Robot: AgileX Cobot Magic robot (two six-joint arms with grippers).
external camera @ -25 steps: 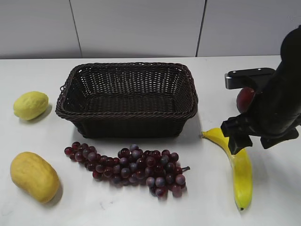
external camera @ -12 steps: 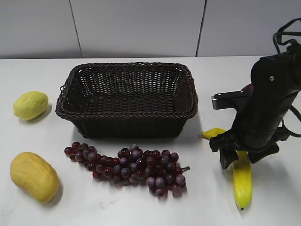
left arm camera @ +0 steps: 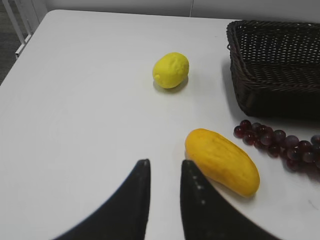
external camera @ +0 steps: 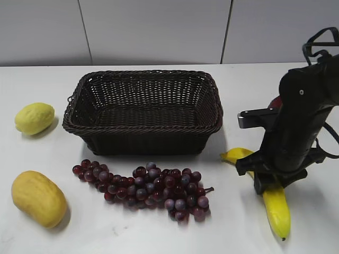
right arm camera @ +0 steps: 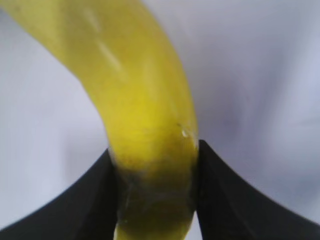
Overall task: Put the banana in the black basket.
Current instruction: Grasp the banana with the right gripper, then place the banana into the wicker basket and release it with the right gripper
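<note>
The banana (external camera: 278, 210) lies on the white table right of the black basket (external camera: 148, 142), its stem end pointing towards the basket's front right corner. My right gripper (external camera: 270, 182) comes down on the banana's middle. In the right wrist view the two black jaws (right arm camera: 154, 160) press against both sides of the banana (right arm camera: 145, 100), shut on it. My left gripper (left arm camera: 162, 162) is open and empty, high over bare table, left of the orange-yellow oval fruit. It is out of the exterior view. The basket (left arm camera: 280, 100) is empty.
A pale yellow lemon (external camera: 34, 118) and a yellow-orange oval fruit (external camera: 38, 198) lie left of the basket. A bunch of dark red grapes (external camera: 148, 188) lies in front of it. A red fruit (external camera: 275, 101) is partly hidden behind the right arm.
The right arm has come down and leftwards over the banana and its jaws have shut on it. The banana has turned a little, its near tip swinging to the right.
</note>
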